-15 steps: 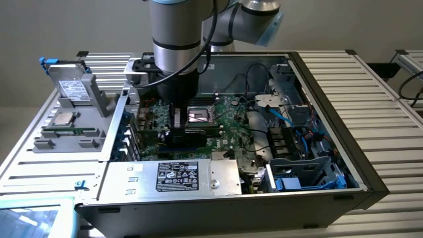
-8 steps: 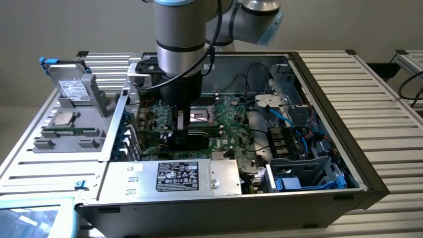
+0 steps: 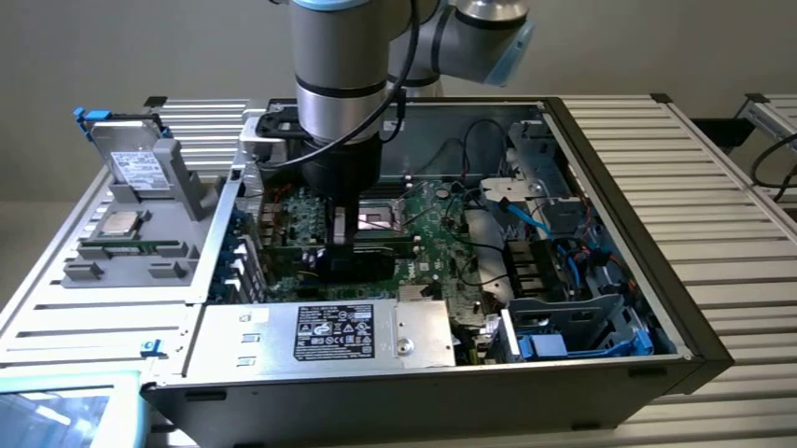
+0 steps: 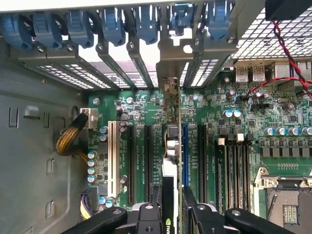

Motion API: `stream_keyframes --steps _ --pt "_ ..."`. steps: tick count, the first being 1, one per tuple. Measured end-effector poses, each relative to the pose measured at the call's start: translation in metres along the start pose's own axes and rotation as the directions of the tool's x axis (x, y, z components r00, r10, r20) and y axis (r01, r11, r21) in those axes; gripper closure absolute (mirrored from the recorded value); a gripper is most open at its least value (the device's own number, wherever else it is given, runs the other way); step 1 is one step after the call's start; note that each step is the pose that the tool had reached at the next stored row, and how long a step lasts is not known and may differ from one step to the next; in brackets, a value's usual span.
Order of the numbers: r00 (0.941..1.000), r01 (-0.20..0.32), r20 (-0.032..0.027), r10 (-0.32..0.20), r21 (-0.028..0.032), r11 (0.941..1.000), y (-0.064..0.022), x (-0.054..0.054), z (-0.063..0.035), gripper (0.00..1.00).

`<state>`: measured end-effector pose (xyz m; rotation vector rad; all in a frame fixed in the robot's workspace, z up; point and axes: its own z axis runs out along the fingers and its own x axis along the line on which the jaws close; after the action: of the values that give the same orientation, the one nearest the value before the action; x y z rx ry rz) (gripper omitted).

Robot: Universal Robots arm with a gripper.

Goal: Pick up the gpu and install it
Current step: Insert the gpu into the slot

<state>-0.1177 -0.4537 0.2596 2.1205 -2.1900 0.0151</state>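
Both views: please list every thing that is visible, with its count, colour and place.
case: one, black, open
motherboard: one, green, inside the case
power supply: one, silver, at the case's near edge
holder: one, grey, exterior view's left of the case
processor chip: one, silver, on the holder
clips: several, blue, along the case's slot wall
gpu: one, black, on edge over a motherboard slot
gripper: one, black, shut on the gpu
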Motion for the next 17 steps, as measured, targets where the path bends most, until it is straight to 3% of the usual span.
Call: stream_keyframes --steps 12,17 --pt "0.9995 -0.03 0.0064 0.03 -0.0024 0.9995 0.0001 0.0 -0.0026 0.72" --pt "0.999 -0.044 0.0118 0.044 -0.0039 0.999 0.0002 -0.0001 -0.0028 0.72"
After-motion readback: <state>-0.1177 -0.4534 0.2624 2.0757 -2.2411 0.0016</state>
